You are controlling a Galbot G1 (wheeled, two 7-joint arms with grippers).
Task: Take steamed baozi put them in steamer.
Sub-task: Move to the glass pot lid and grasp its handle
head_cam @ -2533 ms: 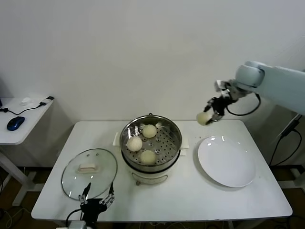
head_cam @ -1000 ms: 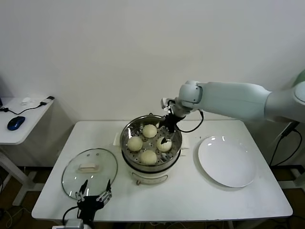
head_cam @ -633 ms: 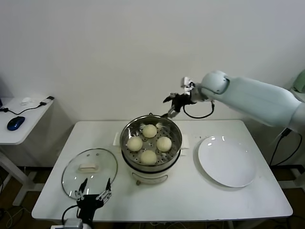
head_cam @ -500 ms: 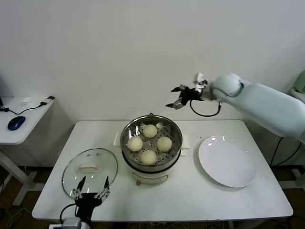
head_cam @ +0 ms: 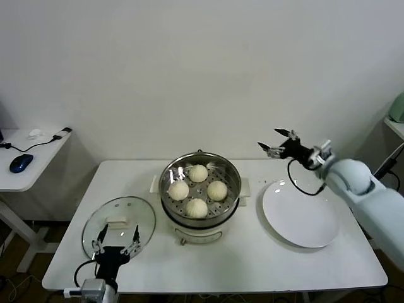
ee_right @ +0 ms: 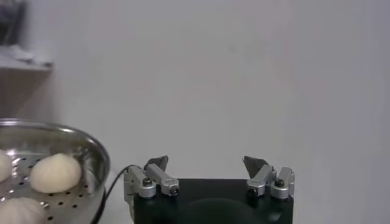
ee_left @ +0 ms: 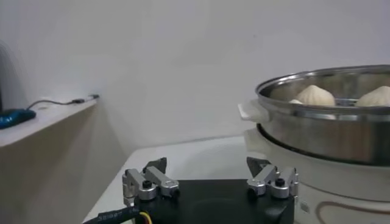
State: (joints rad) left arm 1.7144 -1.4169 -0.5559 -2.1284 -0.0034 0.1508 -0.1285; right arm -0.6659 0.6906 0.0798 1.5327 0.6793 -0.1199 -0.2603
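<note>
White table [head_cam: 252, 265]: held everything listed below; a second, smaller side table [head_cam: 25, 167] stood to the far left with a blue mouse [head_cam: 20, 162] on it.

Steamer [head_cam: 199, 218]: round steel pot on a white base, at the middle of the table toward the far edge. Its perforated tray was visible inside. In the left wrist view its rim and white handle [ee_left: 251, 112] showed just beyond that arm's fingers.

White plate [head_cam: 300, 214]: flat, round, right of the steamer and apart from it, with nothing on it.

Glass lid [head_cam: 118, 228]: round, with a white handle, lying flat on the table to the near left of the steamer.

Right gripper [head_cam: 275, 142]: raised above the table's far right part, between steamer and plate, fingers spread wide apart and holding nothing.

Left gripper [head_cam: 116, 243]: low at the near left edge, over the near rim of the glass lid, fingers spread apart, nothing between them.

Baozi: four cream-white buns, all on the steamer tray. One lay far [head_cam: 198, 173], one left [head_cam: 178, 190], one right [head_cam: 218, 190], one near [head_cam: 197, 207], close together.
</note>
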